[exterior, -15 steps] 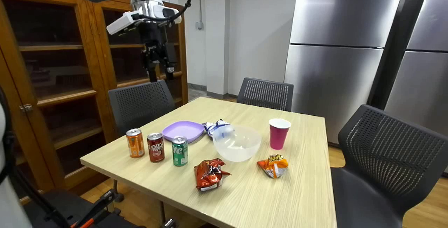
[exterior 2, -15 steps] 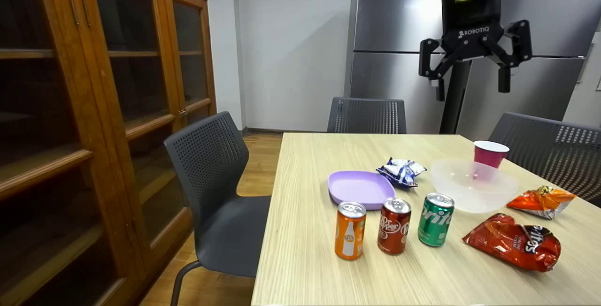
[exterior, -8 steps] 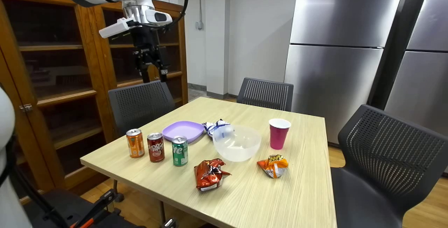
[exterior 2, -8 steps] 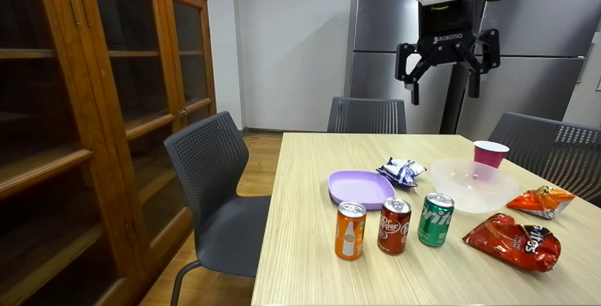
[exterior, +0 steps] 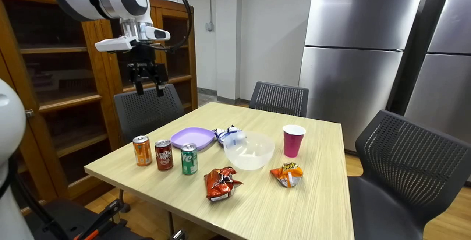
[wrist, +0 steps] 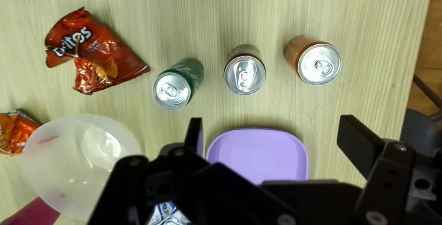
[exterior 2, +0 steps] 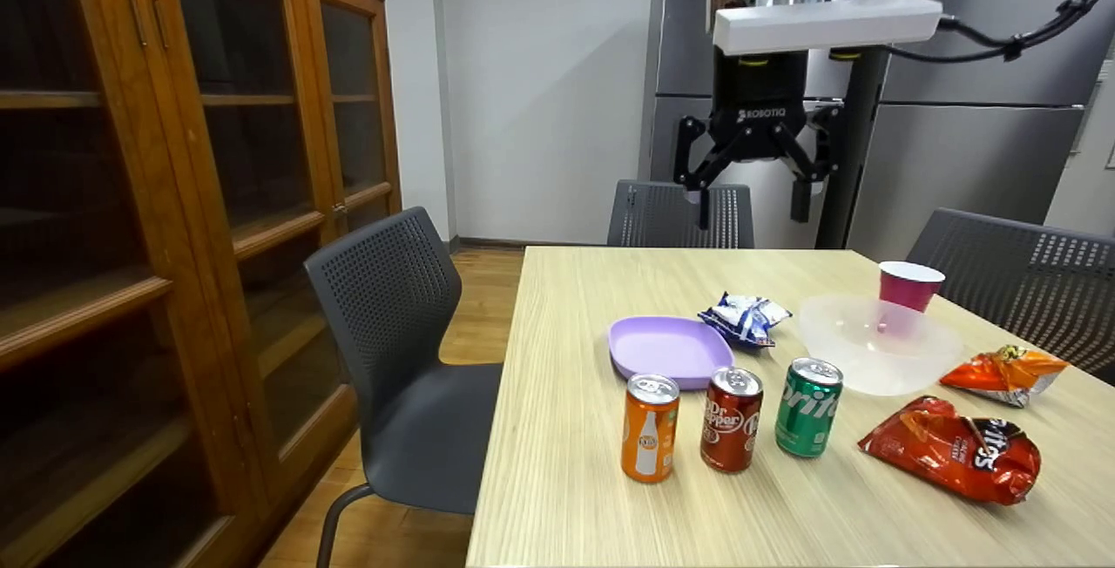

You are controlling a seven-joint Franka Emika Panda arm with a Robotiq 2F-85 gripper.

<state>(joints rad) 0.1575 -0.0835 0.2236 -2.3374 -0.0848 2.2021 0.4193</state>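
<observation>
Purple plate point(wrist: 257, 154), lower centre of the wrist view, framed by the gripper point(exterior 2: 752, 218) ("ROBOTIQ"), spread wide and empty. In an exterior view, from lower centre rightward: orange can point(exterior 2: 650, 439); "Dr Pepper" can point(exterior 2: 732, 424); green can point(exterior 2: 807, 415), "Sprite", and red bag point(exterior 2: 949, 455), "Doritos", both partly legible.

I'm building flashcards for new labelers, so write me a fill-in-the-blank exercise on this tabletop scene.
1. The Dr Pepper can stands between the orange soda can and the green can branded ____.
2. The red chip bag lying on the table carries the brand name ____.
3. The gripper hangs above the table with its jaws ____, holding nothing.
Missing words: Sprite; Doritos; open.
</observation>
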